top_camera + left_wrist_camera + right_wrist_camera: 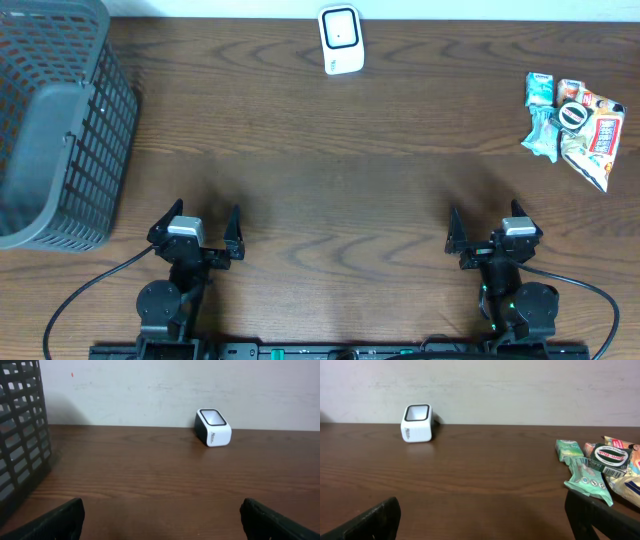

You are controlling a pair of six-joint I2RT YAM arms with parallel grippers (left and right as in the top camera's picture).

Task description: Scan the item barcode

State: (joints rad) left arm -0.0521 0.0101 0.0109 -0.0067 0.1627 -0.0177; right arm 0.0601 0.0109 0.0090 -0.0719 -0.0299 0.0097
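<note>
Grippers: left gripper (pixel 207 218) and right gripper (pixel 483 220) both spread wide, empty;
Items: packets (pixel 575 128) heaped far right, well apart from scanner (pixel 341 40);
Risk: they overlap; you may lift two, or cover the barcode.

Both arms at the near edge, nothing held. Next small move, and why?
Probably start the right fingers toward the snack pile. They are open and empty, the pile lies on their side, and the scanner has no item in front of it yet.
</note>
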